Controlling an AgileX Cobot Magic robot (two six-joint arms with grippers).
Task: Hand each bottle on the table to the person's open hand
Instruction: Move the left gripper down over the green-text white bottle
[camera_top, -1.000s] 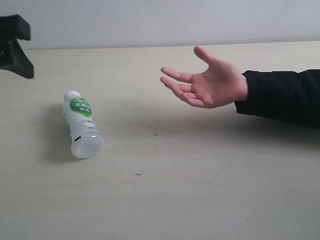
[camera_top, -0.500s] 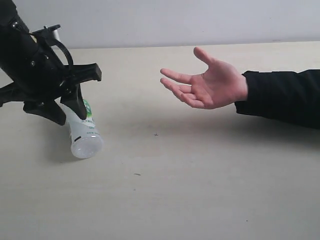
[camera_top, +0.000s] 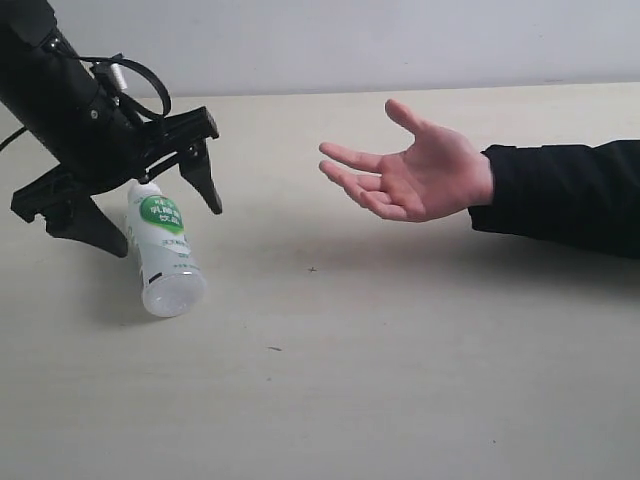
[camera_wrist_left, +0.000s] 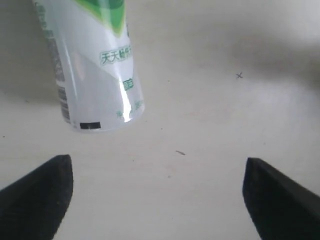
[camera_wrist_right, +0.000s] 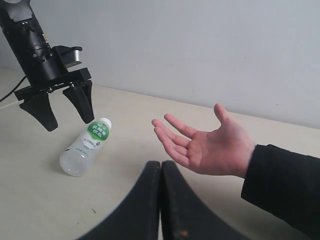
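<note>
One bottle (camera_top: 160, 250), white-capped with a green-marked label, lies on its side on the table (camera_top: 400, 350) at the left. My left gripper (camera_top: 163, 227) hovers just above it, wide open, one finger on each side of its cap end and touching nothing. In the left wrist view the bottle's base (camera_wrist_left: 92, 65) lies beyond the open gripper (camera_wrist_left: 156, 162), with bare table between the fingertips. The person's open hand (camera_top: 415, 180) is held palm up above the table at centre right. My right gripper (camera_wrist_right: 161, 164) is shut and empty, looking at the bottle (camera_wrist_right: 85, 147) and the hand (camera_wrist_right: 210, 147).
A black-sleeved forearm (camera_top: 570, 195) reaches in from the right edge. A pale wall (camera_top: 350, 40) runs behind the table's far edge. The left arm's black body (camera_top: 60, 100) fills the upper left corner.
My left arm has come in from the upper left and now hangs over the bottle, its jaws spread wider than half a second ago. Bottle and hand have stayed put.
</note>
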